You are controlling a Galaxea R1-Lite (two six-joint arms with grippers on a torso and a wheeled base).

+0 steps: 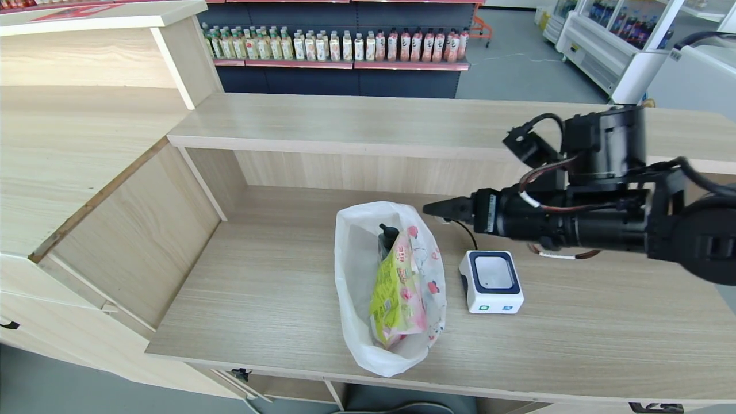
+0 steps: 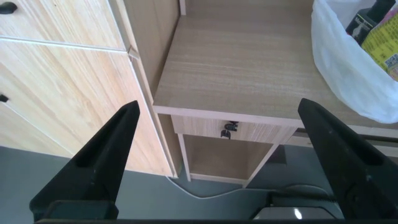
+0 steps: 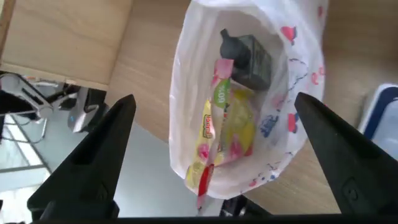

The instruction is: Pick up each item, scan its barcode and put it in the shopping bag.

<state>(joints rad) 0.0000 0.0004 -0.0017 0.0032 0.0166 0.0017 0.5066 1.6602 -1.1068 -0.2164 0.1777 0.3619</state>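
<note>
A white shopping bag (image 1: 359, 322) with pink print lies open on the wooden counter (image 1: 276, 276). Inside it are a yellow-green and pink packet (image 1: 397, 287) and a dark bottle (image 1: 388, 236). My right gripper (image 1: 432, 209) hangs open and empty above the bag's far right side. Its wrist view looks down between the fingers (image 3: 93, 162) into the bag (image 3: 186, 93), at the packet (image 3: 227, 130) and bottle (image 3: 249, 56). My left gripper (image 2: 219, 109) is open and empty, high off the counter's front left corner, with the bag (image 2: 348, 68) off to one side.
A white and blue barcode scanner (image 1: 493, 280) stands right of the bag, its cable running back. A raised ledge (image 1: 374, 126) runs behind the counter and a wooden partition (image 1: 138, 241) walls its left. Bare counter lies on both sides of the bag. A drawer handle (image 2: 229, 129) sits under the front edge.
</note>
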